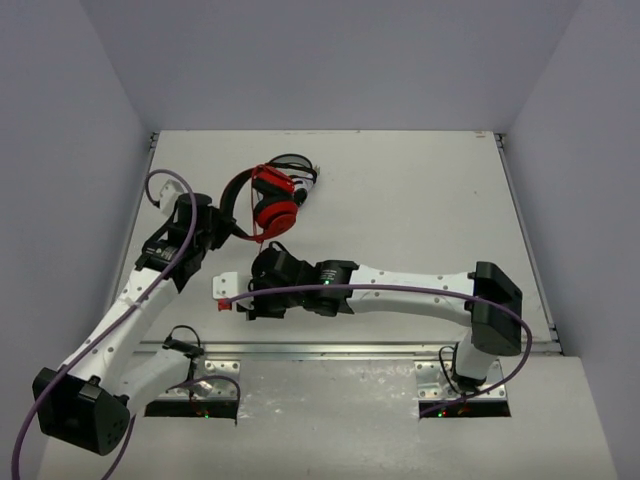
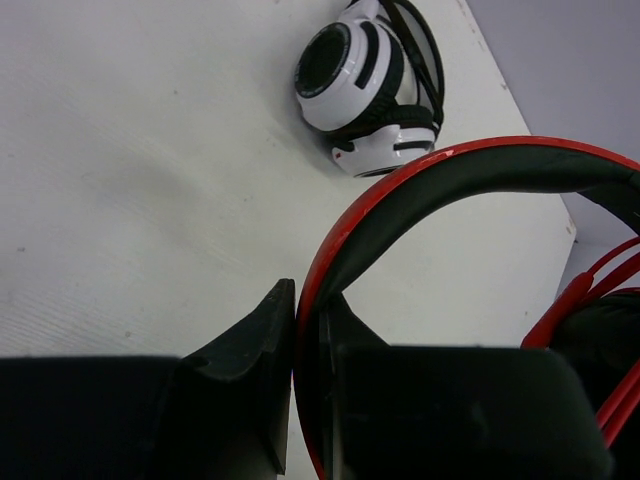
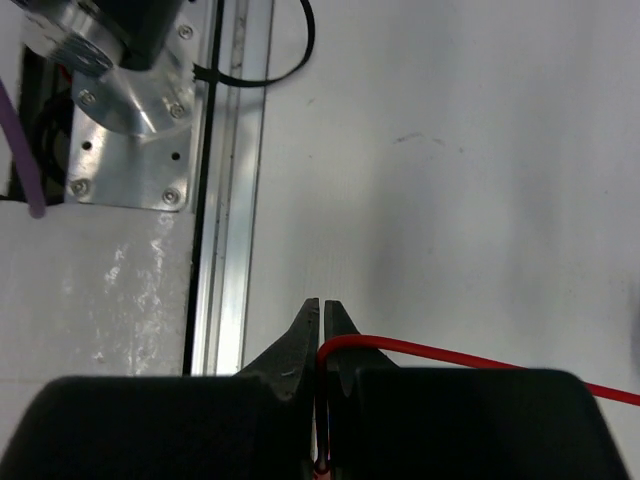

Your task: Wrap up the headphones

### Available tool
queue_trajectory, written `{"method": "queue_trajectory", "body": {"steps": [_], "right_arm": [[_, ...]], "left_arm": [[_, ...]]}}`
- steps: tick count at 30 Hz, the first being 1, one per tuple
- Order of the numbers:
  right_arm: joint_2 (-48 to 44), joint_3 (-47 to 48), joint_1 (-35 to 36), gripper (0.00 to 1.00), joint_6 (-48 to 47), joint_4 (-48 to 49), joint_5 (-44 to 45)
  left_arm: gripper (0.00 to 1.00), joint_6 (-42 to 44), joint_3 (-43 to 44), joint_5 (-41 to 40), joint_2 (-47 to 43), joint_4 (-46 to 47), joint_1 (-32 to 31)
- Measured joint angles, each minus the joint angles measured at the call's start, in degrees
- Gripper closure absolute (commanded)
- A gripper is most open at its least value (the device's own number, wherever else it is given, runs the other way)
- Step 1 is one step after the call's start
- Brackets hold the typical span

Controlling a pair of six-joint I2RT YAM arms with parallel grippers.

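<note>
Currently, left gripper [image 2: 310, 305] is clamping the headband [image 2: 450, 165], jaws pressed onto it, keeping the headphones [image 1: 272, 208] at the table's [image 3: 450, 150] left-centre, near the white-and-black headphones [image 2: 365, 85]. Further right, right gripper [image 3: 322, 312] is pinching the thin red cord [image 3: 450, 353] between closed tips, well above the table beside the front rail [image 3: 232, 200].

Risk: the cord is sitting right at the tips. Pulling too taut while winding could slip it free, or drag the headband out of the left grip. Snagging the neighbouring set is also looking possible.
</note>
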Motion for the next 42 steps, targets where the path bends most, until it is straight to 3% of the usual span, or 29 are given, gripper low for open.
{"method": "queue_trajectory", "body": {"steps": [11,19,27,42], "right_arm": [[3.5,11.5,0.6,0.99,-1.2,-10.3,-4.2],[5.7,20.9,0.9,0.99,-7.0,-25.4,-4.0],[5.7,21.3,1.2,0.99,-8.9,-30.3,-1.6],[-2.2,13.9,1.2,0.99,-11.2,-30.5,5.1]], "left_arm": [[1.00,1.4,-9.5,-4.5,-4.7,2.6,-1.1],[1.00,2.5,-15.4,-14.9,-6.1,5.8,-14.1],[1.00,1.6,-22.7,-18.4,-6.3,10.5,-21.5],[0.99,6.8,-26.2,-17.7,-6.8,19.0,-23.6]]}}
